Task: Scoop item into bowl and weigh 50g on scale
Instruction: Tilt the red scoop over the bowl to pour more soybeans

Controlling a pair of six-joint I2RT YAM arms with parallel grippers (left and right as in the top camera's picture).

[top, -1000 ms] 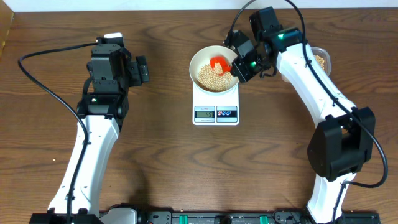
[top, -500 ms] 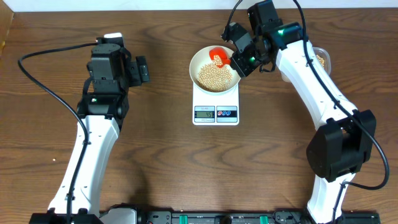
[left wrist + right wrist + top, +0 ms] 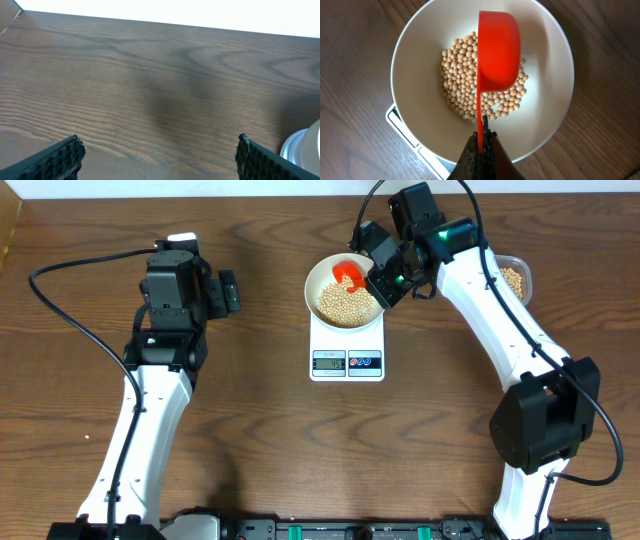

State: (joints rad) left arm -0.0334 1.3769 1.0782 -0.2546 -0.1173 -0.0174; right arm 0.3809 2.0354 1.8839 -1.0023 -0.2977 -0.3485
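The scale's (image 3: 347, 342) display (image 3: 328, 361) digits are small but readable. From the right wrist, the bowl (image 3: 415, 90) hides all but a corner of the scale, and the red scoop (image 3: 497, 50) covers some beans (image 3: 457, 80). The right arm (image 3: 500, 310) hides most of the tub (image 3: 527, 275). A white rounded thing (image 3: 302, 147) is cut off at the left wrist view's edge.
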